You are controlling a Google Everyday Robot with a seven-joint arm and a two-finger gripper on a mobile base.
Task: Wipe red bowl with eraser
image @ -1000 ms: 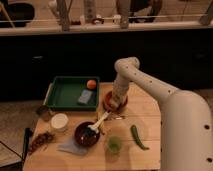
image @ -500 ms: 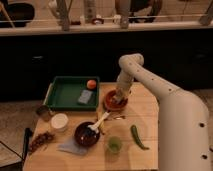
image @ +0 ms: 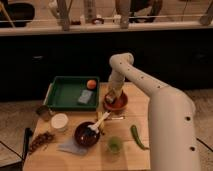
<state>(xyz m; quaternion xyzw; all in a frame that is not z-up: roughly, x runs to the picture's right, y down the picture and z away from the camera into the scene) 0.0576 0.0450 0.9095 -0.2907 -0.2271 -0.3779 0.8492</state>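
The red bowl (image: pixel 119 104) sits at the table's far edge, just right of the green tray. My gripper (image: pixel 111 96) hangs down into the bowl's left half, at the end of the white arm that arches over from the right. A small pale block, the eraser (image: pixel 110 99), shows at the gripper's tip against the bowl's inside; how it is held is unclear.
A green tray (image: pixel 65 93) holds a grey-blue block (image: pixel 85 96) and an orange ball (image: pixel 91 84). Nearer are a dark maroon bowl (image: pixel 86 134) with a white spoon, a white cup (image: pixel 59 121), a green cup (image: pixel 114 145), a green pepper (image: pixel 136 136) and a metal cup (image: pixel 43 111).
The arm's elbow has swung a little right and back again, and the gripper has shifted within the red bowl, ending toward its left side. Everything else on the table is unmoved.
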